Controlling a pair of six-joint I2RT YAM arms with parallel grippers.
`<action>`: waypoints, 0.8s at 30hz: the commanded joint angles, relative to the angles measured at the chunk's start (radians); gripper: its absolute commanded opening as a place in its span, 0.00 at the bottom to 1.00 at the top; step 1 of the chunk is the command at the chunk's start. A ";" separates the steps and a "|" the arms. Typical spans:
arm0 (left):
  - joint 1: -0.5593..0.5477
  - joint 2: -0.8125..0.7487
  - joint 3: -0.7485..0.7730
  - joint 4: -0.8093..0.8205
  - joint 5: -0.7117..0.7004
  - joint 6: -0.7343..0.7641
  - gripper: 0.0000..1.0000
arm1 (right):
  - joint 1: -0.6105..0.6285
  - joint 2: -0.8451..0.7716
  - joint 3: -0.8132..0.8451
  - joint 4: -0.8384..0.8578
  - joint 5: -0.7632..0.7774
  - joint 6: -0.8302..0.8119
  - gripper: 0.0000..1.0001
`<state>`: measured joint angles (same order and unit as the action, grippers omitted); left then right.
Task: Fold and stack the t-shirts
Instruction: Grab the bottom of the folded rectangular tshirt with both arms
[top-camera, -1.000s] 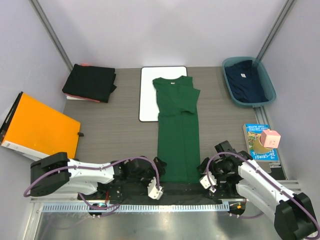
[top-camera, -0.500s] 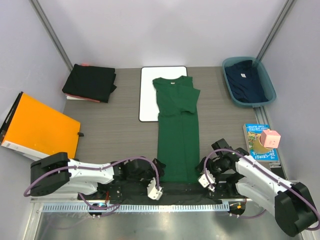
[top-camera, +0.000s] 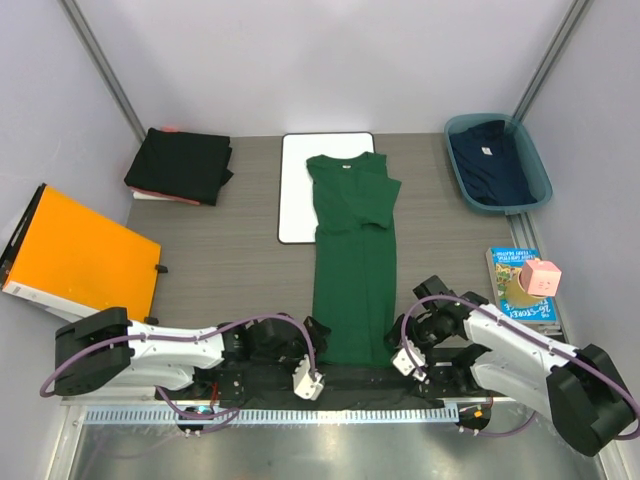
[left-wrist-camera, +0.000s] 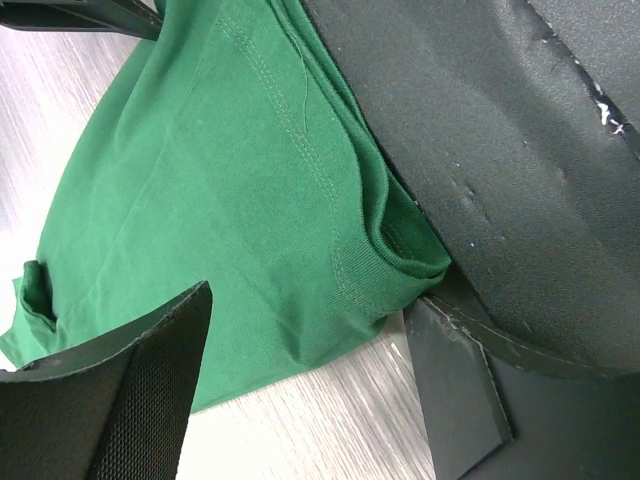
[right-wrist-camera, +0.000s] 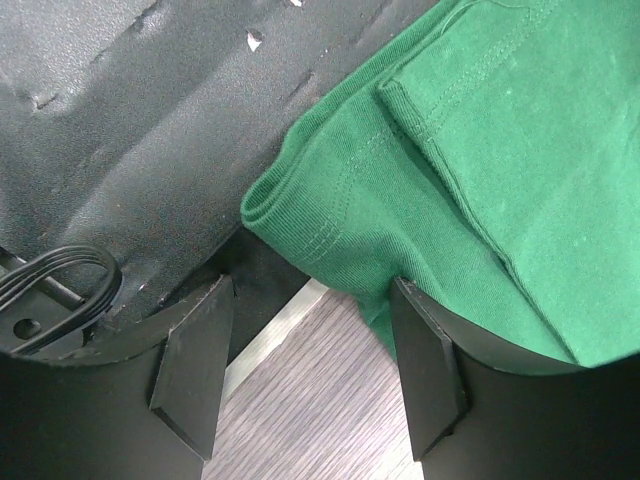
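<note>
The dark green t-shirt (top-camera: 352, 270) lies folded into a long strip, its top on the white board (top-camera: 294, 205) and its hem at the near edge. My left gripper (top-camera: 316, 332) is open at the hem's left corner, which lies between its jaws in the left wrist view (left-wrist-camera: 300, 400), where the green cloth (left-wrist-camera: 230, 200) fills much of the frame. My right gripper (top-camera: 407, 332) is open at the hem's right corner (right-wrist-camera: 330, 230), with its jaws (right-wrist-camera: 310, 385) around that corner. Black folded t-shirts (top-camera: 181, 165) sit at the back left. The navy t-shirt (top-camera: 490, 162) lies in a teal bin (top-camera: 538, 178).
A black mat (top-camera: 350, 385) runs along the near edge under the hem. The orange folder (top-camera: 82, 252) lies at the left. A book (top-camera: 508, 298) with a pink cube (top-camera: 543, 277) on it lies at the right, close to my right arm.
My right gripper has moved slightly left at the hem's right corner. The left gripper has barely moved.
</note>
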<state>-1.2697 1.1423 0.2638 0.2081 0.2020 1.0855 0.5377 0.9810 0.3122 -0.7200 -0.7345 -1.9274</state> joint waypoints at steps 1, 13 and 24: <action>-0.003 -0.015 0.002 0.007 0.011 -0.006 0.77 | 0.024 0.022 0.031 0.557 0.047 -0.121 0.63; -0.007 -0.006 -0.005 0.005 0.057 -0.016 0.74 | 0.024 -0.130 0.039 0.462 0.159 -0.052 0.52; -0.007 0.068 0.008 0.020 0.120 -0.016 0.66 | 0.024 -0.238 0.007 0.459 0.214 0.019 0.43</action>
<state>-1.2697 1.1843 0.2638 0.2070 0.2646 1.0798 0.5770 0.7956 0.2737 -0.6815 -0.6533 -1.8431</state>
